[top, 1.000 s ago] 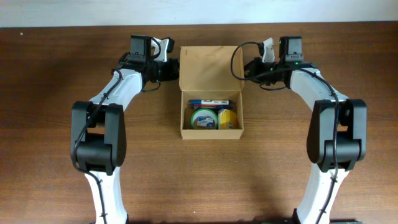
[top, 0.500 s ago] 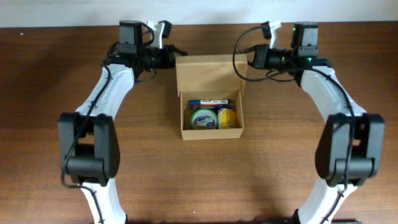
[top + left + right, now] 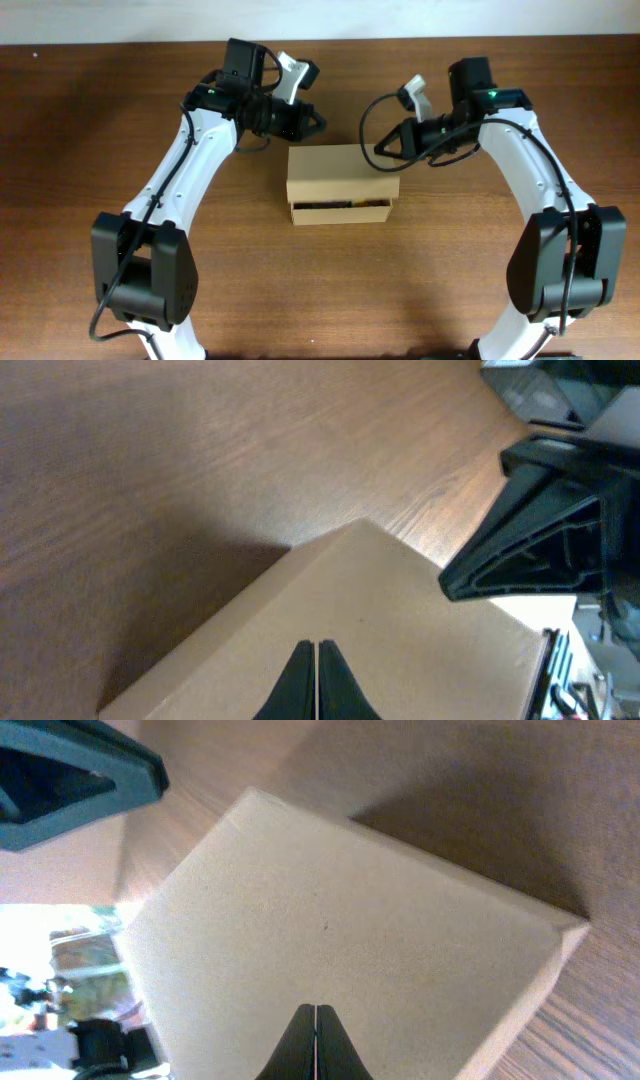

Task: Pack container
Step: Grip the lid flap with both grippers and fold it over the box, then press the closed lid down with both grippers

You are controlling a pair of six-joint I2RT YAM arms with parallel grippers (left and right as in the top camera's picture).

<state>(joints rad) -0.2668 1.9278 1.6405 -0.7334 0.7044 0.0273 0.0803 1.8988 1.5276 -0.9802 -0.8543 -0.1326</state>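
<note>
The left arm (image 3: 187,160) and right arm (image 3: 540,165) are showing white shells between bulky black joint housings. A black cable (image 3: 364,118) is looping off the right wrist; fingers (image 3: 298,685) are tapering to thin black wedges.

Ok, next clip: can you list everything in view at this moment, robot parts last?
Plain brown cardboard box: one, brown, table centre; lid folded down, narrow gap at the near edge, contents mostly hidden.
Wooden table: one, dark brown, under everything.
Wall strip: one, white, along the far edge.
Arms: two, white and black, one on each side of the box.
Left gripper: one, black, shut, by the box's far left corner.
Right gripper: one, black, shut, by the far right corner.
</note>
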